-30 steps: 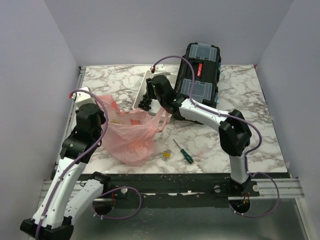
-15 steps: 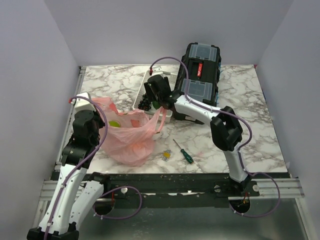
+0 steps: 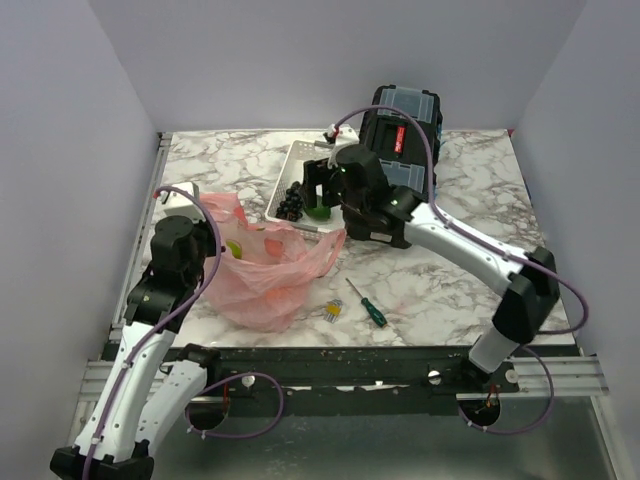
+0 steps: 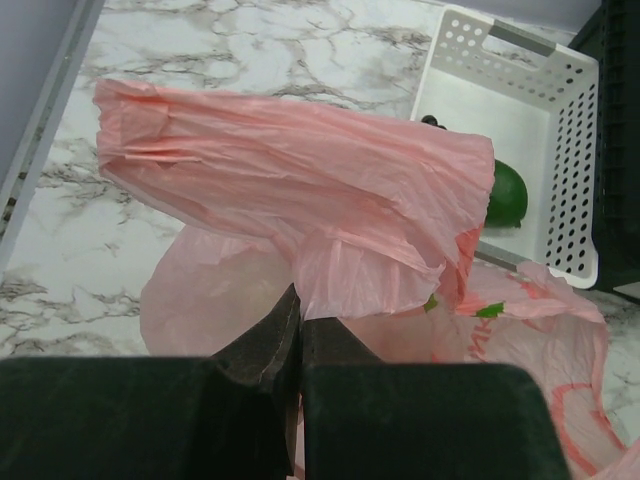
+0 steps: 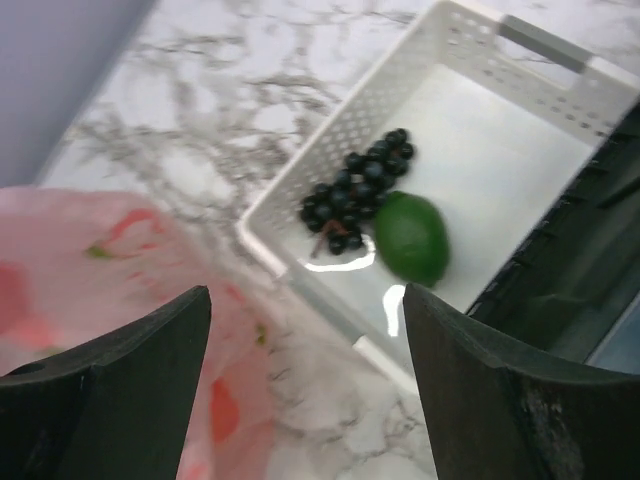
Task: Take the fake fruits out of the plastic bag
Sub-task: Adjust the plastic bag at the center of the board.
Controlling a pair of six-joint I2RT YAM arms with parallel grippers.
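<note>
Top external: high behind arm bases, looking down over whole grey-veined white marble table (image 3: 450,290). Left wrist: close on crinkly translucent pink plastic bag (image 4: 300,190). Right wrist: above white perforated plastic tray (image 5: 365,115), looking down. Tray shared by all three views

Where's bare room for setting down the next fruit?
The far half of the white perforated plastic tray, beyond the black grape cluster, is bare; so is the marble table left of it. Crowded: the tray's near end, grapes beside the glossy dark green fruit.
</note>
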